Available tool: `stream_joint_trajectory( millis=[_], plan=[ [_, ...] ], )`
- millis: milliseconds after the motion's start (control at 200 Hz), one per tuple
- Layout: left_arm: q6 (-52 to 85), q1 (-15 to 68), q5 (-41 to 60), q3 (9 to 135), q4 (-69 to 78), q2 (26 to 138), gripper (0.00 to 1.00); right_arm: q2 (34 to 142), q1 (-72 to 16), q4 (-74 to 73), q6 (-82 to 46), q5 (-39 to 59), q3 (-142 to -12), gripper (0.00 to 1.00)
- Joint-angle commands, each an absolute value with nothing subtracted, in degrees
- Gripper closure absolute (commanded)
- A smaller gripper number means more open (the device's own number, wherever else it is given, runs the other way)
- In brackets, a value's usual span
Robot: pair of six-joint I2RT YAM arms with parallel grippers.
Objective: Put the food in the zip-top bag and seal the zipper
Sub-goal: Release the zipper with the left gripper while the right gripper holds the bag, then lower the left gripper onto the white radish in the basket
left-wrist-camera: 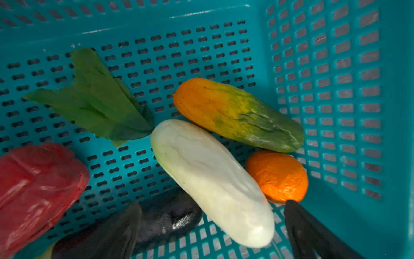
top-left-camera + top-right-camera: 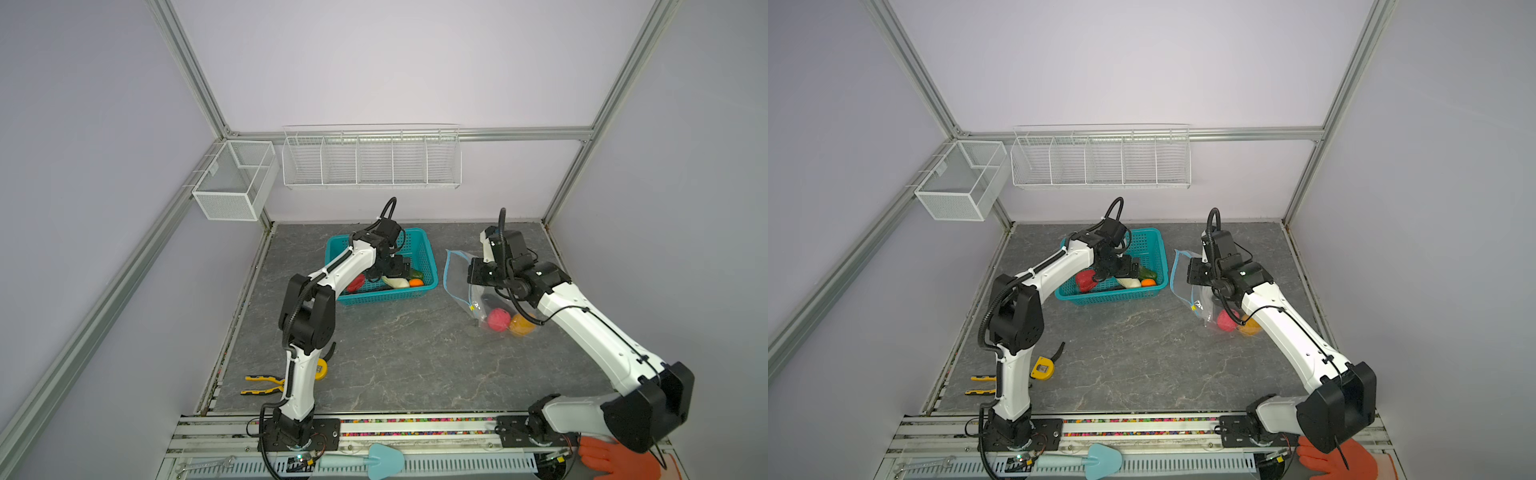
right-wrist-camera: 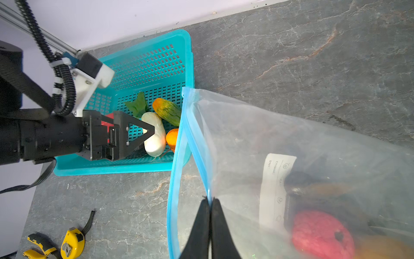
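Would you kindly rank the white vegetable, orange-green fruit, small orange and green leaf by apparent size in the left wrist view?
Largest: white vegetable.
Next: orange-green fruit and green leaf, too alike to rank.
Smallest: small orange.

A teal basket (image 2: 386, 295) stands at the back; a yellow tape measure (image 2: 1043, 368) lies beside yellow-handled pliers (image 2: 262, 378).

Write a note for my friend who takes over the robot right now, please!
Left gripper: open, empty, inside the teal basket over the white vegetable.
Right gripper: shut on the zip-top bag at its mouth edge, holding it open.
Done: pink ball, orange piece and a dark piece are in the bag.
To do: red pepper, green leaf, orange-green piece, white vegetable, orange and dark eggplant wait in the basket; zipper unsealed.
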State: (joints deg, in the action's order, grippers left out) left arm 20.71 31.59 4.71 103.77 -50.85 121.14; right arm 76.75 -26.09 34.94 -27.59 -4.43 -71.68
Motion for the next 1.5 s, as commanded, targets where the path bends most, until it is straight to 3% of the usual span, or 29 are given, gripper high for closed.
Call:
stream_joint_trajectory(
  millis=[0,550,955,1254,1494],
  plan=[
    [19.5,31.3,3.7,106.7,-53.4,123.6,0.01,76.8,-26.5,33.9,-28.5,-3.5,-70.8,0.93],
    [19.3,31.3,0.7,109.1,-55.1,128.0,0.01,77.3,-26.5,33.8,-28.7,-2.6,-71.4,0.93],
    [20.9,26.4,-2.0,102.6,-51.0,123.1,0.06,76.4,-26.5,32.9,-29.0,-2.6,-69.0,0.93],
    [21.5,26.6,-0.7,98.5,-46.8,117.5,0.03,76.4,-26.5,32.2,-29.6,-2.7,-68.8,0.93],
    [22.1,26.6,-0.7,98.1,-45.9,120.1,0.02,76.8,-26.7,31.8,-30.1,-2.4,-68.6,0.93]
  ],
)
